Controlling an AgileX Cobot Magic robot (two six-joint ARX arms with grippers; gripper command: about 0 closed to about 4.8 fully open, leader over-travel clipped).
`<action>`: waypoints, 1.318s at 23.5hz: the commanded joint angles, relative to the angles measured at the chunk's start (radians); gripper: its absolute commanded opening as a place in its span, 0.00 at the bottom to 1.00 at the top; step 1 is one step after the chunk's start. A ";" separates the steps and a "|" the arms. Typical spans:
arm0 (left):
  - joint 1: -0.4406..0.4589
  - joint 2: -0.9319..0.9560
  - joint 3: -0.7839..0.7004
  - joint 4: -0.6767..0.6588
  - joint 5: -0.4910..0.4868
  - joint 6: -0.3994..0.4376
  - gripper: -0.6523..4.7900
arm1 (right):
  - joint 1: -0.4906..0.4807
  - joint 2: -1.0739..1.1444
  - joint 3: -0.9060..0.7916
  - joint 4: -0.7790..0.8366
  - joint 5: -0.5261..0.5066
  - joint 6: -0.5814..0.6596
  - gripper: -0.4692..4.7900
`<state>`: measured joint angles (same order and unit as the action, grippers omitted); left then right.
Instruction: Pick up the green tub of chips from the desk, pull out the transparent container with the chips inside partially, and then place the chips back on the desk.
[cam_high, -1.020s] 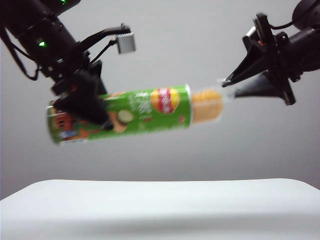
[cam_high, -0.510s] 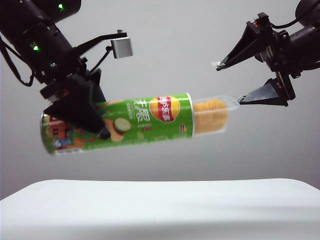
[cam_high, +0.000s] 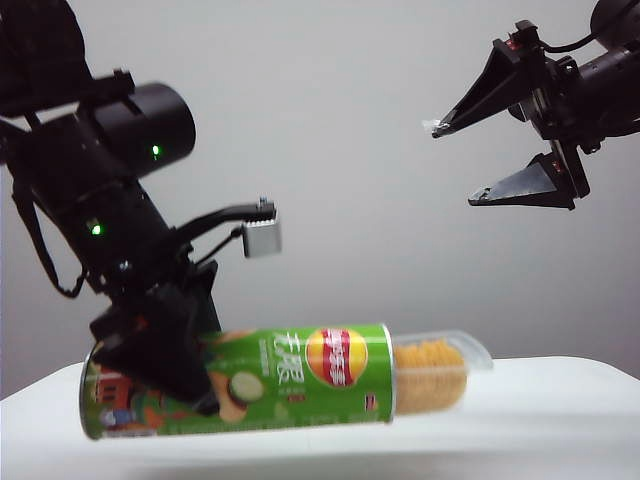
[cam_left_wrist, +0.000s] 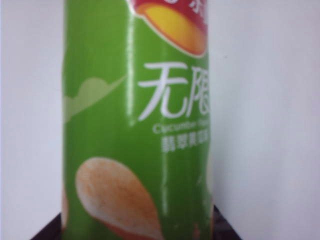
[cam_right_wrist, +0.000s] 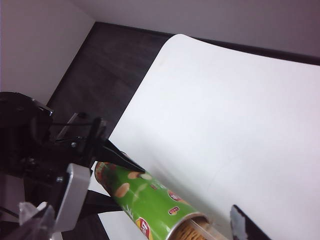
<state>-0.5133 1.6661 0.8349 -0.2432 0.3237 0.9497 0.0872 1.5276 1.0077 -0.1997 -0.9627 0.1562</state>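
Note:
The green tub of chips (cam_high: 250, 385) lies almost level, low over the white desk (cam_high: 560, 410); I cannot tell whether it touches. My left gripper (cam_high: 165, 365) is shut on its left part, near the red artwork. In the left wrist view the tub (cam_left_wrist: 135, 115) fills the space between the dark fingers (cam_left_wrist: 222, 232). The transparent container (cam_high: 440, 372) sticks partly out of the tub's right end, and the chips (cam_high: 428, 375) show through it. My right gripper (cam_high: 452, 164) hangs open high at the upper right, well clear of it. In the right wrist view the tub (cam_right_wrist: 145, 197) and chips (cam_right_wrist: 192, 232) lie below.
A small grey box (cam_high: 262, 238) on a bracket juts from the left arm above the tub. The desk (cam_right_wrist: 225, 115) stretches wide and white, with dark floor (cam_right_wrist: 105, 65) beyond its far edge. The left arm (cam_right_wrist: 30, 145) stands by the tub's closed end.
The right gripper opened and let go of the transparent container, staying high. The left arm carried the tub down from mid-air to just over the desk.

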 joint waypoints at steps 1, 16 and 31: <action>-0.002 0.040 0.003 0.040 0.038 0.011 0.63 | 0.002 -0.007 0.006 -0.008 -0.022 0.001 1.00; -0.002 0.172 0.003 0.118 0.066 -0.027 1.00 | 0.002 -0.006 0.006 -0.013 -0.026 0.000 1.00; -0.003 0.085 0.074 0.024 0.036 -0.073 1.00 | 0.008 -0.006 0.006 -0.395 0.265 -0.286 1.00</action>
<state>-0.5156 1.7622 0.9058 -0.2043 0.3565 0.8940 0.0933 1.5265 1.0084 -0.5243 -0.7338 -0.0792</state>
